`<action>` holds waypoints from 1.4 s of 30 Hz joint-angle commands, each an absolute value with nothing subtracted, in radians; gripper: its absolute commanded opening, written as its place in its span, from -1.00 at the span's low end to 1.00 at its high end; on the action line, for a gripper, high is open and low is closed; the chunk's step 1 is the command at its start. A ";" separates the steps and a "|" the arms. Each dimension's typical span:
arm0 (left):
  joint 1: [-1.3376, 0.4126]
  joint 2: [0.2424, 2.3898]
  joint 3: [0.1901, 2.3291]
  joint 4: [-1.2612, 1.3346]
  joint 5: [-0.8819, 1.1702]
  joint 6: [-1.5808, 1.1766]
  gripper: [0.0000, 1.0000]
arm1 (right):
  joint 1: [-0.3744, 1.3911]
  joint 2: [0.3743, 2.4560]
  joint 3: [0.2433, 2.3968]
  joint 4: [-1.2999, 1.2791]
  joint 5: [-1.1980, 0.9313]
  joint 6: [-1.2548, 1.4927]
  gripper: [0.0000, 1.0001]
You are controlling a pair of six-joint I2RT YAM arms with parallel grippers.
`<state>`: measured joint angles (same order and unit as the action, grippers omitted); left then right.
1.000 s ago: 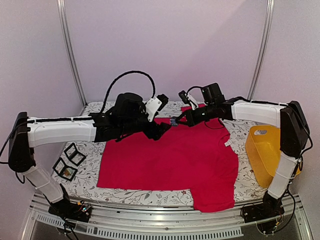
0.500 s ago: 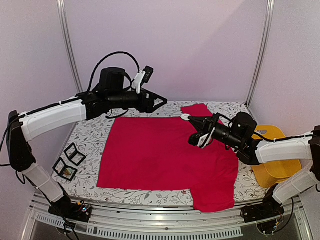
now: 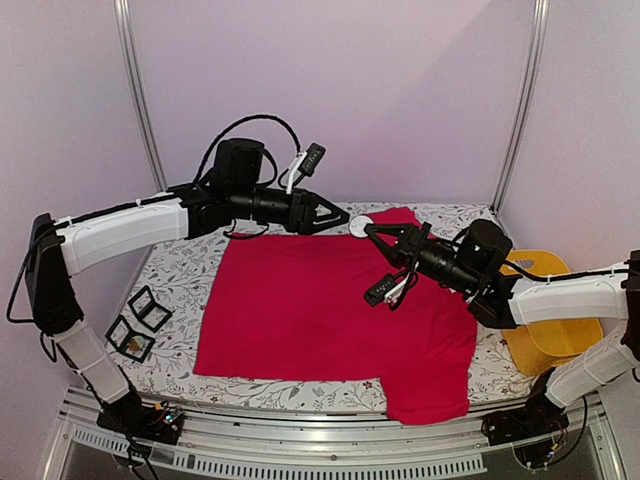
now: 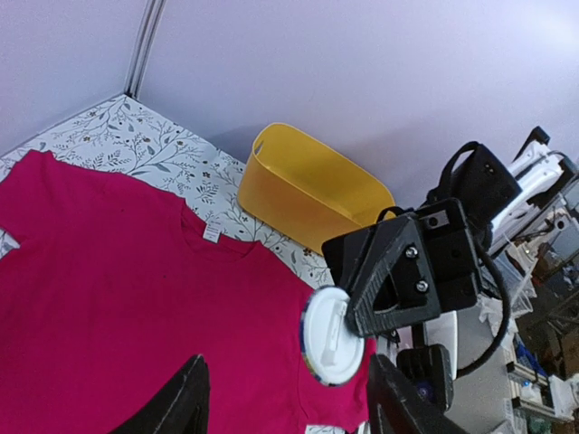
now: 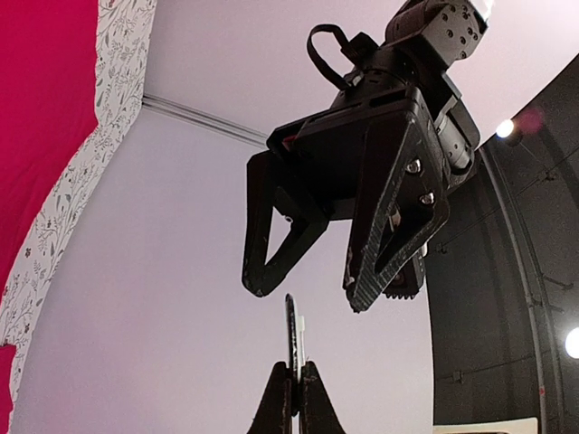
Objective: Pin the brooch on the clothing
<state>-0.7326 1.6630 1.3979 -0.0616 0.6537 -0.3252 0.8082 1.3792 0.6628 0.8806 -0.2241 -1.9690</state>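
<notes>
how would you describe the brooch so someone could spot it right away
Find the red T-shirt spread on the floral tablecloth. Above its far edge the right gripper pinches the brooch in mid-air. It is the only small round white disc, unlike the black square frames at the left.

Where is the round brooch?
Top view: the brooch hangs above the red T-shirt, far side, pinched in the right end effector, facing the left end effector.

To your left, a cluster of small black-framed squares [image 3: 140,322] lies flat on the floral white-grey tablecloth [image 3: 180,268], near its edge. To your right, an open yellow tub [image 4: 303,192] stands on the same cloth, close to the pale wall [image 3: 400,90] behind it.
</notes>
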 commanded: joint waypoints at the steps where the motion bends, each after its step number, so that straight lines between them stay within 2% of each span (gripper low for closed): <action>1: -0.733 1.686 1.439 -0.055 0.754 -0.318 0.07 | 0.828 1.362 0.690 0.835 -0.251 -2.035 -1.00; 11: -0.717 1.710 1.478 -0.152 0.853 -0.252 -0.18 | 0.848 1.368 0.701 0.824 -0.309 -2.067 -1.00; 15: -0.717 1.731 1.495 -0.174 0.883 -0.249 -0.46 | 0.848 1.368 0.706 0.817 -0.314 -2.078 -1.00; 23: -0.719 1.745 1.501 -0.228 0.864 -0.216 -0.47 | 0.848 1.367 0.704 0.818 -0.315 -2.085 -1.00; 27: -0.719 1.752 1.506 -0.236 0.885 -0.216 -0.68 | 0.849 1.372 0.706 0.821 -0.313 -2.086 -1.00; 30: -0.720 1.749 1.506 -0.234 0.905 -0.217 -0.98 | 0.848 1.376 0.707 0.822 -0.311 -2.084 -1.00; 33: -0.722 1.740 1.499 -0.228 0.922 -0.215 -1.00 | 0.848 1.379 0.707 0.834 -0.314 -2.067 -1.00; 34: -0.723 1.733 1.493 -0.224 0.923 -0.216 -1.00 | 0.848 1.380 0.708 0.840 -0.310 -2.057 -0.91; 36: -0.724 1.718 1.477 -0.210 0.896 -0.218 -1.00 | 0.848 1.385 0.714 0.860 -0.301 -2.013 -0.31; 37: -0.723 1.707 1.469 -0.205 0.867 -0.218 -1.00 | 0.848 1.388 0.717 0.879 -0.295 -1.954 -0.14; 38: -0.723 1.697 1.462 -0.203 0.818 -0.214 -1.00 | 0.847 1.391 0.717 0.910 -0.291 -1.897 0.11; 40: -0.723 1.676 1.449 -0.200 0.762 -0.196 -1.00 | 0.846 1.396 0.720 0.993 -0.275 -1.718 0.90; 42: -0.723 1.654 1.436 -0.204 0.715 -0.170 -1.00 | 0.837 1.390 0.738 1.027 -0.235 -1.498 0.98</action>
<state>-0.7261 1.7195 1.4658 -0.2123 0.8345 -0.2234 0.8436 1.3876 0.6846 0.8837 -0.2955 -1.8980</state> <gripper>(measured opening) 0.008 0.881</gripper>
